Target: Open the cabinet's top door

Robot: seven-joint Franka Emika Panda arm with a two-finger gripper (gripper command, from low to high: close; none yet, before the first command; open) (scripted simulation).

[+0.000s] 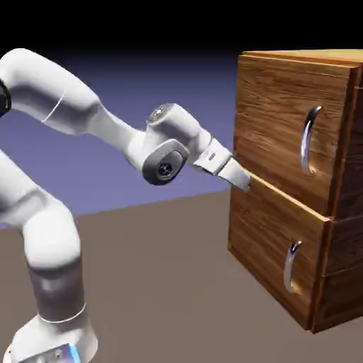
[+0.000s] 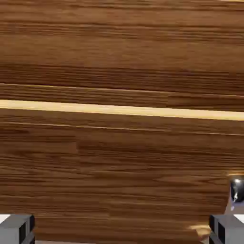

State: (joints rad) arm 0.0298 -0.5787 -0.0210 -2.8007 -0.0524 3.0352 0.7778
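The reddish-brown wood cabinet (image 1: 340, 213) stands at the right of the exterior view. Its top door (image 1: 273, 120) lies flush with the front, and a long curved silver handle (image 1: 308, 138) sits toward its right side. My gripper (image 1: 242, 181) is at the door's lower left edge, right at the seam above the lower panel (image 1: 262, 248), well left of the handle. In the hand view wood grain fills the frame, crossed by a pale seam (image 2: 122, 109). My grey fingertips (image 2: 16, 228) stand wide apart, so the gripper (image 2: 122, 231) is open with nothing in it.
The lower panel carries a shorter silver handle (image 1: 291, 266). A small silver piece (image 2: 236, 190) shows at the hand view's right edge; which handle it belongs to I cannot tell. The brown table (image 1: 163, 283) stretches between my base and the cabinet.
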